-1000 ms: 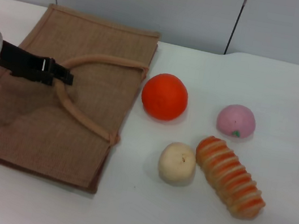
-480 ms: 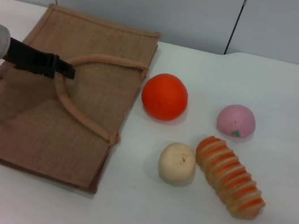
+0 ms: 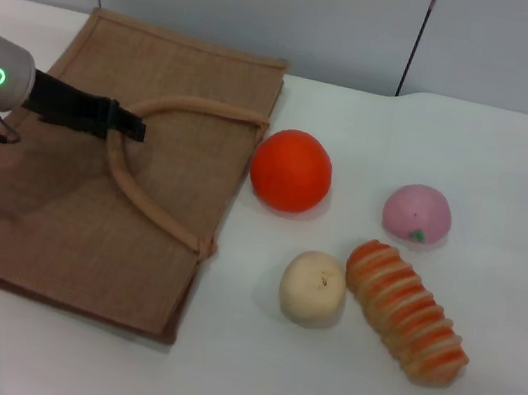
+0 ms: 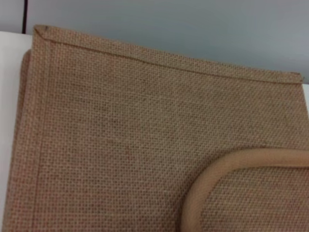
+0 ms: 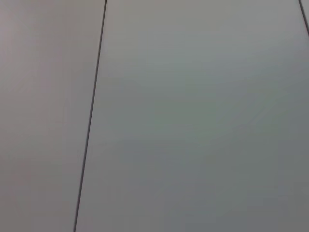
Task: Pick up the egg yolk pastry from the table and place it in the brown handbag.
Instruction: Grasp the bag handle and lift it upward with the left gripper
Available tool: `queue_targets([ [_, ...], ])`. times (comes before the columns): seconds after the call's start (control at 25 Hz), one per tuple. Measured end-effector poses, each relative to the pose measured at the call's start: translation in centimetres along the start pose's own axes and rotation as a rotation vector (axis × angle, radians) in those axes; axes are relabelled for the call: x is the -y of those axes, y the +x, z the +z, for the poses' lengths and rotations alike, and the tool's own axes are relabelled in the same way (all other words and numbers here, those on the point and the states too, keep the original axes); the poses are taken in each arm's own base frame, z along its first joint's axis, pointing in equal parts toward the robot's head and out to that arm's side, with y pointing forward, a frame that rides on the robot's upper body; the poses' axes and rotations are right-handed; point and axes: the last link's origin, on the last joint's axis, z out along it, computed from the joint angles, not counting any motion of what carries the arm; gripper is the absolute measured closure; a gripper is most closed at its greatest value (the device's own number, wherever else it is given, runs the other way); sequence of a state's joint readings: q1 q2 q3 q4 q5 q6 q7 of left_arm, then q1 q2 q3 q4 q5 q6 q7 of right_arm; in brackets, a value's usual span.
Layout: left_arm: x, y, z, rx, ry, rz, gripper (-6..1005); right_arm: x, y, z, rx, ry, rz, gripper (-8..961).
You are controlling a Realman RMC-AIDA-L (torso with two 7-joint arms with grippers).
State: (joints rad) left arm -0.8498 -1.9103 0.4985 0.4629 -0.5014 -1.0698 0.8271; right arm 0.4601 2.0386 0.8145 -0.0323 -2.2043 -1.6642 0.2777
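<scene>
The egg yolk pastry, a small pale cream bun, rests on the white table right of the bag. Flat on the left side of the table lies the brown handbag, a woven jute bag; the left wrist view is filled by its weave and a curve of handle. My left gripper reaches in from the left over the bag, its black fingers part open around the bend of the looped handle. The right gripper is out of view; its wrist view holds only grey wall panels.
An orange sits just right of the bag's edge. A pink ball lies farther right. A long orange-striped bread roll touches the pastry's right side. A grey wall runs behind the table.
The left gripper has moved a little to the right with the handle's bend. The bag's right edge has shifted slightly toward the orange.
</scene>
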Motion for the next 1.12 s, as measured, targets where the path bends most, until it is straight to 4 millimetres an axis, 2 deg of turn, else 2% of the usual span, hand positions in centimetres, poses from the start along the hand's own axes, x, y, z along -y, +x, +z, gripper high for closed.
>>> queue_targets([
  [0.76,-0.29,-0.13,0.52,0.013,0.001,0.0,508,0.0,0.02,0.0,-0.001,0.0,0.0,65],
  [1.12,-0.14,-0.15,0.39,0.015,0.001,-0.004,707,0.01,0.02,-0.01,-0.002,0.001,0.0,64],
])
